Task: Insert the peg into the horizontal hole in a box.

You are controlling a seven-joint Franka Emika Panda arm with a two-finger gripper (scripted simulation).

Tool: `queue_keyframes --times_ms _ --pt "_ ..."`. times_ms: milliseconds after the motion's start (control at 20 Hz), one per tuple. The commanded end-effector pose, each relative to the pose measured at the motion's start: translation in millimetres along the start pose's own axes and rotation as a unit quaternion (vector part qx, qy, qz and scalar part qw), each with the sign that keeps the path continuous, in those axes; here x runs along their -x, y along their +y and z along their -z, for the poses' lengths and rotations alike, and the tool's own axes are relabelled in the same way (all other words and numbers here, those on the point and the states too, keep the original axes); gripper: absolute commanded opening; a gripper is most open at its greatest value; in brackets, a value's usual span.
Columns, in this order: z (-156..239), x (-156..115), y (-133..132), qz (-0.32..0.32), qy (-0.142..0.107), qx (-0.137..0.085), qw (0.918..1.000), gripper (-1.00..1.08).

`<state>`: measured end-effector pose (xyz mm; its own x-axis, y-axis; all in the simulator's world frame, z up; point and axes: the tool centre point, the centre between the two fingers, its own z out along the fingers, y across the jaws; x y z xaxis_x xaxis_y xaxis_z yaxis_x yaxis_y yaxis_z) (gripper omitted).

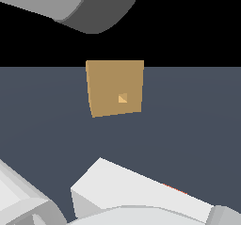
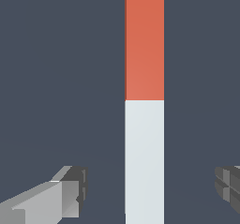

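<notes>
Peg on the floor, claw spread wide around it.

I see the peg (image 2: pixel 144 104), a flat-sided square bar, half matte orange-red, half white, lying between my gripper (image 2: pixel 152 190) fingers (image 2: pixel 70 192), touching neither. The tan box (image 1: pixel 114 87) stands well off, its small square hole (image 1: pixel 122 98) paler yellow inside.

1. The exterior view sits low and close behind the robot arm (image 1: pixel 141 191), whose pale body fills the frame's lower edge. It faces across the dark floor (image 1: pixel 197 125) toward the box (image 1: pixel 115 87), which stands farther off at the frame's centre.
2. The wrist view looks straight down at the floor (image 2: pixel 61 78) from close above the peg (image 2: pixel 144 101), between the gripper (image 2: pixel 152 190) fingers.
3. Both views share the floor; the exterior view shows only a sliver of orange at lower right.
</notes>
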<state>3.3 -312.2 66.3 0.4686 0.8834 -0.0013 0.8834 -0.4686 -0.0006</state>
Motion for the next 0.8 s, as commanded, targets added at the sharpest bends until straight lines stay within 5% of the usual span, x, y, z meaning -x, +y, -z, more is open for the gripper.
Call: queue_keyframes --times_ms 0,750 --pt "0 0 0 0.000 0.000 0.000 1.0000 1.00" --pt "-50 0 0 -0.001 0.001 0.000 1.0000 1.00"
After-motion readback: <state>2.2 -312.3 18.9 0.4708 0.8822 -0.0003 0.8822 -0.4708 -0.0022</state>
